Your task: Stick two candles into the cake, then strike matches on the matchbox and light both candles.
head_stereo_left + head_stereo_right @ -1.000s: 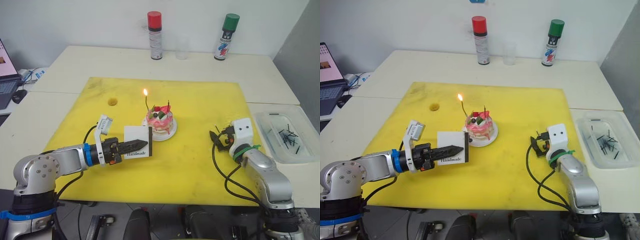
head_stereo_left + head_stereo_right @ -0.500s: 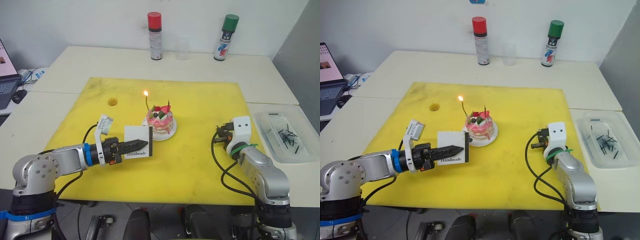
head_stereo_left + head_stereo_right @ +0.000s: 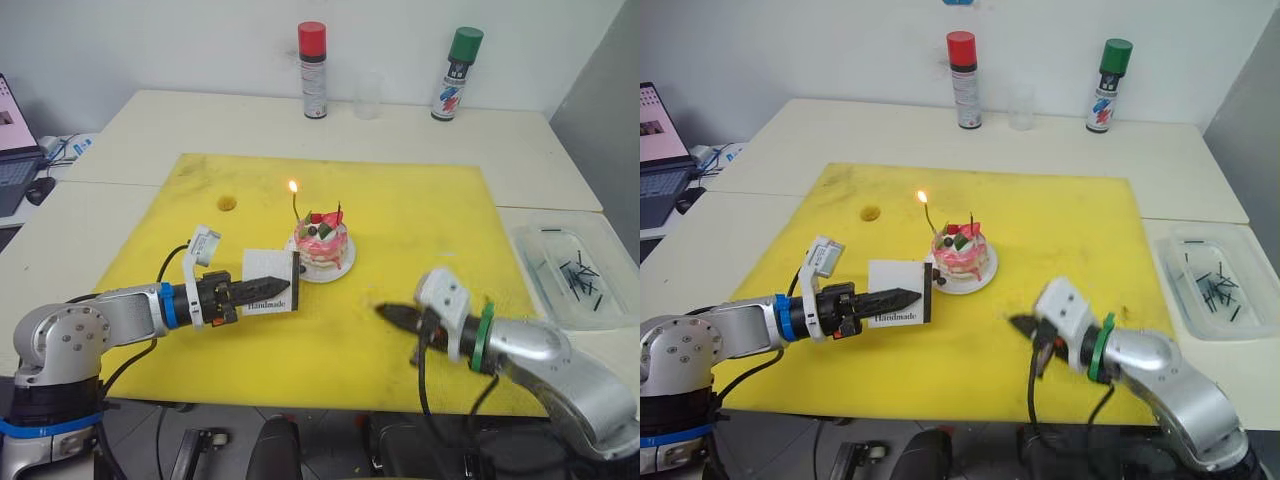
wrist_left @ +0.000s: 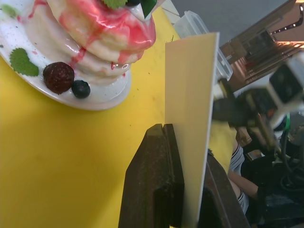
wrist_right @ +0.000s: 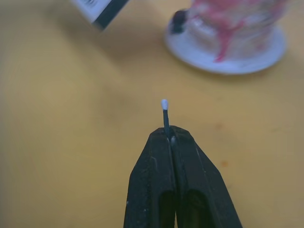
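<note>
The small pink-and-white cake [image 3: 320, 242] stands on its white plate [image 3: 343, 264] in the middle of the yellow mat. Two thin candles are stuck in it: the left candle [image 3: 295, 207] burns with a small flame, while the right candle [image 3: 338, 211] shows no flame. My left gripper [image 3: 288, 287] is shut on the white matchbox [image 3: 270, 294], held upright just left of the cake, dark strip facing right. Low over the mat right of the matchbox, my right gripper [image 3: 383, 312] points left and is shut on a dark match [image 5: 165, 116] with a pale head.
A clear plastic tray [image 3: 596, 308] with several loose matches sits off the mat's right edge. At the table's far side stand a red-capped spray can [image 3: 311, 70], a clear glass [image 3: 368, 95] and a green-capped can [image 3: 456, 74]. The mat [image 3: 420, 210] has a hole [image 3: 226, 202].
My right arm has swung from the mat's right side to its front middle, so its gripper now points left toward the matchbox. The left gripper and matchbox have hardly moved.
</note>
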